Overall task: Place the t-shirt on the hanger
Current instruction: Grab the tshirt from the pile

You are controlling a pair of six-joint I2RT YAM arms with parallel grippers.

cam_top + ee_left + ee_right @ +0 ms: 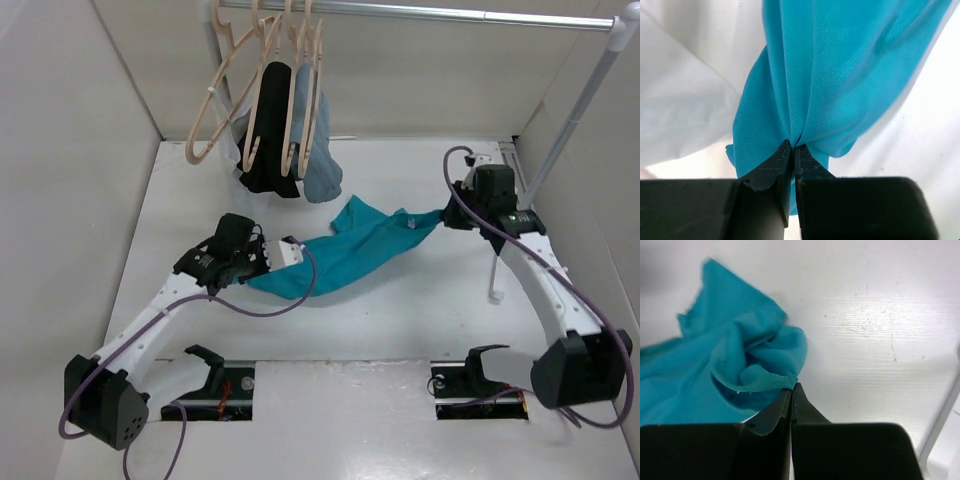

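1. Two black grippers hold one teal short-sleeved cloth t-shirt [350,250], which is stretched and sagging between them at mid-frame over the white table [380,340].
2. The left gripper [292,256], centre left, has its jaws pressed together on a bunched fold of the fabric.
3. The right gripper [447,216], centre right, is pinched on a hemmed edge.
4. The pale beige curved wooden hanger [208,105] hangs bare from the metal rail [420,12] at upper left, well apart from the t-shirt.
5. Similar hangers beside it carry a black garment [268,130] and a pale blue-grey garment [322,170].
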